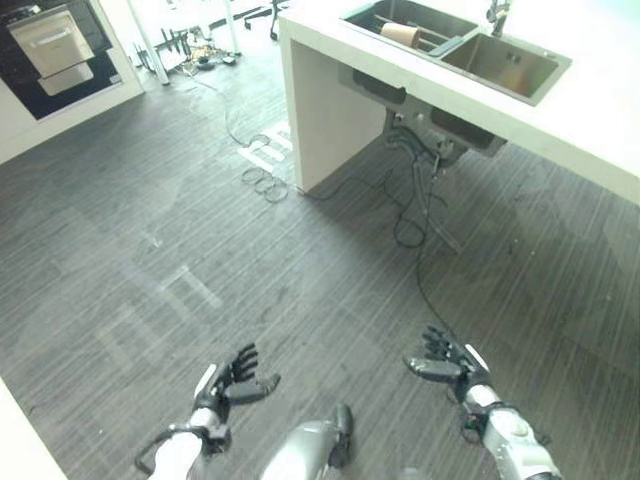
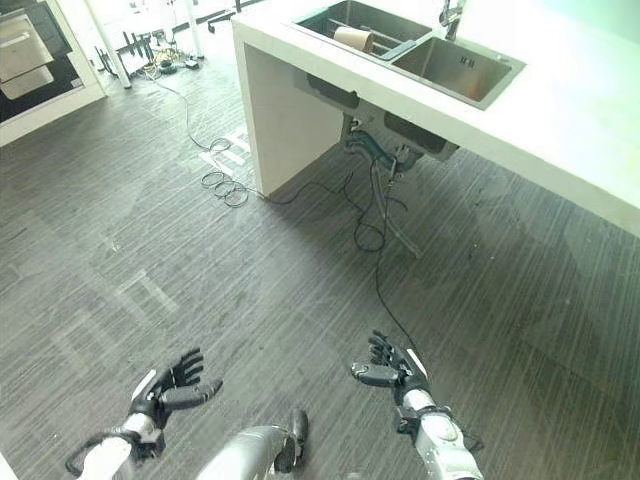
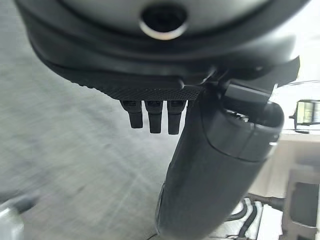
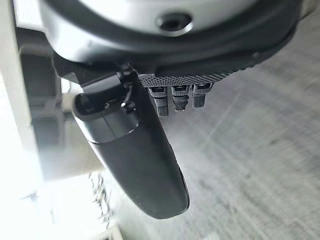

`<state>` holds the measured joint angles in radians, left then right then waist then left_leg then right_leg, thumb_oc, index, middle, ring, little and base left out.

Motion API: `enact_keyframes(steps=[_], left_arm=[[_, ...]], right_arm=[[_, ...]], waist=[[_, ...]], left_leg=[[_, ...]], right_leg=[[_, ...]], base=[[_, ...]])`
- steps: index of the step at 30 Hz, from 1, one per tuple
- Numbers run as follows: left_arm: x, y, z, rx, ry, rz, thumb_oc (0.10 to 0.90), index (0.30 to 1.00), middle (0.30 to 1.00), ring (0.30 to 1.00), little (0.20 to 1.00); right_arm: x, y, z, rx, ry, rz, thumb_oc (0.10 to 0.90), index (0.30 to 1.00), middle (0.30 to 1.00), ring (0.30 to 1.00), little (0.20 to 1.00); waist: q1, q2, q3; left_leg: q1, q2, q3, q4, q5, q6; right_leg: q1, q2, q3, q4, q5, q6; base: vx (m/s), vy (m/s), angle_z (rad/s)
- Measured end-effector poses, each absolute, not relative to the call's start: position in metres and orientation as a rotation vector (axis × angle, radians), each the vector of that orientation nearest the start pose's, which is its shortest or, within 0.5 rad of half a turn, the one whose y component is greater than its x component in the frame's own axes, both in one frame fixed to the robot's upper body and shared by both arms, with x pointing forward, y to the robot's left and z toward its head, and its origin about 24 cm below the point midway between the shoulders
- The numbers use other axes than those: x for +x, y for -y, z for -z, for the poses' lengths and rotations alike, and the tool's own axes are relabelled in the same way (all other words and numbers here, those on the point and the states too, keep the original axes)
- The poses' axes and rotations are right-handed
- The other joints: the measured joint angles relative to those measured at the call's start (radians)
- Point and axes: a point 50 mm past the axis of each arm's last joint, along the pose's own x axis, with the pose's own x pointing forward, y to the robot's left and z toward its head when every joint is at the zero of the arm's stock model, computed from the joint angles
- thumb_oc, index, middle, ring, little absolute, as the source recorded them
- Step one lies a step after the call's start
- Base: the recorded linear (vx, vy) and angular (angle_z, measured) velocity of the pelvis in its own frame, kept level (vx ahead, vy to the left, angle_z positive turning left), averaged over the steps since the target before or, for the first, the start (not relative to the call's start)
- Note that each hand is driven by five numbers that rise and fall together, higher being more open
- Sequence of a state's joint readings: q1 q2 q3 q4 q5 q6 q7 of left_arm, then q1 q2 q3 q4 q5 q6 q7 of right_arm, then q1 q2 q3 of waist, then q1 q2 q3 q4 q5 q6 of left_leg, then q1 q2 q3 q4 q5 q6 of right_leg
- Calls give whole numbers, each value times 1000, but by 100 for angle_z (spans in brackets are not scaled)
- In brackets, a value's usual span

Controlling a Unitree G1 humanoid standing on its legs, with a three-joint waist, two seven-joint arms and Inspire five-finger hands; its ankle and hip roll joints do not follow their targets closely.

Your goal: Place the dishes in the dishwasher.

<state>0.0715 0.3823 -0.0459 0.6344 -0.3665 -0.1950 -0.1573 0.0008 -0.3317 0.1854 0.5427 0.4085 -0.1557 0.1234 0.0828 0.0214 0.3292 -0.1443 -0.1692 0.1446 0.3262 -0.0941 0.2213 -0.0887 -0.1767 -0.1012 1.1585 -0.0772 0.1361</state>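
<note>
You could see one dish, a round light-brown bowl, at the top of the picture, right of the middle. It lay tipped on its side in the left basin of the steel sink, leaning on a metal rack.

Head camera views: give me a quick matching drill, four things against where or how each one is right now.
Things:
1. left hand
2. right hand
3. tan bowl
4. faucet

Places or states:
A. lying in the far sink basin
B. standing behind the near sink basin
C. open, empty, over the floor at lower left
D. open, empty, over the floor at lower right

Pairs: 1-C, 2-D, 3-A, 4-B
</note>
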Motion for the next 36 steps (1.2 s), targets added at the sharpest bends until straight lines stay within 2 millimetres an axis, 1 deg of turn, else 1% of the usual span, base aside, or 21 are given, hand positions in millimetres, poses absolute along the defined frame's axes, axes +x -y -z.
enact_keyframes(steps=[1, 2, 3, 4, 6, 8, 11, 14, 16, 18, 21, 22, 23, 24, 27, 29, 31, 32, 33, 34, 36], left_arm=[[187, -255, 71, 13, -491, -32, 800, 900, 900, 900, 900], [191, -249, 72, 3, -487, -22, 800, 900, 900, 900, 900], [195, -251, 66, 18, -461, -10, 800, 900, 900, 900, 900], [202, -263, 51, 80, -424, 11, 800, 900, 900, 900, 900], [195, -271, 58, 77, -470, -41, 800, 900, 900, 900, 900], [192, -267, 67, 67, -508, -40, 800, 900, 900, 900, 900], [165, -239, 93, 6, -599, -34, 800, 900, 900, 900, 900], [145, -222, 106, -4, -661, -6, 800, 900, 900, 900, 900], [149, -217, 104, 9, -648, 22, 800, 900, 900, 900, 900], [159, -230, 91, 55, -588, 22, 800, 900, 900, 900, 900], [167, -230, 88, 54, -565, 11, 800, 900, 900, 900, 900], [162, -237, 87, 83, -583, 25, 800, 900, 900, 900, 900], [172, -229, 85, 62, -562, 34, 800, 900, 900, 900, 900], [191, -225, 70, 76, -478, 82, 800, 900, 900, 900, 900], [158, -236, 92, 76, -616, 34, 800, 900, 900, 900, 900], [134, -240, 107, 59, -712, 0, 800, 900, 900, 900, 900], [138, -237, 106, 62, -702, 1, 800, 900, 900, 900, 900], [132, -238, 106, 74, -713, 6, 800, 900, 900, 900, 900], [131, -237, 109, 72, -718, 0, 800, 900, 900, 900, 900], [125, -239, 114, 73, -754, -8, 800, 900, 900, 900, 900], [130, -243, 123, 94, -812, -32, 800, 900, 900, 900, 900]], right_arm=[[221, 207, 53, 20, -394, -112, 800, 900, 900, 900, 900], [219, 209, 53, 3, -396, -122, 800, 900, 900, 900, 900], [219, 206, 53, -1, -395, -138, 800, 900, 900, 900, 900], [205, 207, 59, 17, -414, -128, 800, 900, 900, 900, 900], [192, 214, 71, 16, -483, -112, 800, 900, 900, 900, 900], [191, 232, 69, 11, -484, -66, 800, 900, 900, 900, 900], [193, 250, 61, -31, -465, -43, 800, 900, 900, 900, 900], [201, 249, 54, -60, -446, -81, 800, 900, 900, 900, 900], [210, 245, 52, -58, -436, -89, 800, 900, 900, 900, 900], [214, 236, 48, -56, -410, -123, 800, 900, 900, 900, 900], [229, 242, 28, -114, -336, -151, 800, 900, 900, 900, 900], [230, 237, 26, -100, -305, -157, 800, 900, 900, 900, 900], [226, 251, 28, -106, -321, -104, 800, 900, 900, 900, 900], [224, 263, 39, -85, -398, -23, 800, 900, 900, 900, 900], [212, 250, 56, -50, -463, -45, 800, 900, 900, 900, 900], [210, 241, 60, -66, -482, -82, 800, 900, 900, 900, 900], [202, 244, 67, -79, -525, -74, 800, 900, 900, 900, 900], [194, 243, 73, -71, -548, -61, 800, 900, 900, 900, 900], [192, 246, 76, -80, -569, -48, 800, 900, 900, 900, 900], [188, 248, 83, -78, -607, -33, 800, 900, 900, 900, 900], [186, 243, 94, -53, -657, 7, 800, 900, 900, 900, 900]], waist=[[-18, 36, 1], [-36, 37, 28], [-74, 9, 43], [-111, 6, 53], [-105, -43, 51], [-135, -55, 53], [-160, 43, 49], [-151, 61, 23], [-145, 86, 10], [-88, 39, 5], [-110, 40, -7], [-128, 14, -47], [-137, 45, -29], [-48, 40, 7], [-36, 11, 27], [-45, 16, 27], [-17, 35, 23], [-6, 20, -1], [20, 43, -11], [29, 52, -14], [20, -1, -17]], left_leg=[[28, -2, -5, -41, 2, -16], [54, 4, -6, -54, -44, -202], [-11, 26, -9, 129, -166, -268], [-33, 121, -149, 269, -240, -108], [59, 63, -137, 163, -233, -129], [115, -4, -146, 133, -244, -125], [307, -22, -154, -11, -249, -147], [401, -57, -153, 22, -213, -218], [390, -4, -174, 94, -222, -246], [370, 59, -180, 102, -221, -291], [248, 62, -207, 328, 28, -382], [191, 23, -154, 435, 112, -400], [74, 49, -113, 667, 234, -377], [-210, 90, -5, 915, 139, -257], [-224, 83, -113, 203, 48, -193], [-214, 114, -197, -191, 79, -241], [-243, 116, -235, -146, 118, -228], [-256, 105, -233, -78, 109, -289], [-195, 123, -222, -116, 89, -265], [-144, 132, -184, -134, 248, -184], [-79, 59, -151, -130, 217, -136]], right_leg=[[-116, 6, -62, 14, -51, -64], [-201, 30, -69, -53, -86, -124], [-260, 14, -79, -189, -126, -131], [-329, 24, -41, -433, -117, -17], [-340, 18, -128, -830, -78, -50], [-411, -4, -121, -888, -19, -67], [-419, 88, -161, -771, 55, -236], [-254, 182, -171, -792, 87, -352], [-185, 204, -157, -811, 37, -350], [-88, 197, -99, -864, 17, -346], [-167, 171, -141, -629, -95, -318], [-139, 166, -83, -782, -79, -336], [-114, 177, -84, -756, -76, -319], [-71, 182, -36, -781, -101, -330], [103, 186, 17, -870, -130, -252], [173, 204, 69, -858, -189, -232], [217, 194, 72, -845, -226, -206], [251, 178, 80, -871, -262, -201], [279, 172, 101, -878, -292, -159], [314, 158, 101, -849, -326, -110], [297, 77, 80, -768, -373, -78]], base=[[299, -48, -7], [306, -118, 37], [509, -224, 95], [560, -260, 67], [525, -251, 20], [417, -222, 29], [494, -279, -6], [483, -237, -29], [289, -162, -2], [414, -252, -21], [280, -188, -22], [421, -275, 29], [438, -127, -16], [569, 46, -12], [449, 167, -76], [301, 180, -77], [339, 214, -55], [211, 175, -88], [285, 239, -99], [268, 226, -91], [197, 174, -35]])
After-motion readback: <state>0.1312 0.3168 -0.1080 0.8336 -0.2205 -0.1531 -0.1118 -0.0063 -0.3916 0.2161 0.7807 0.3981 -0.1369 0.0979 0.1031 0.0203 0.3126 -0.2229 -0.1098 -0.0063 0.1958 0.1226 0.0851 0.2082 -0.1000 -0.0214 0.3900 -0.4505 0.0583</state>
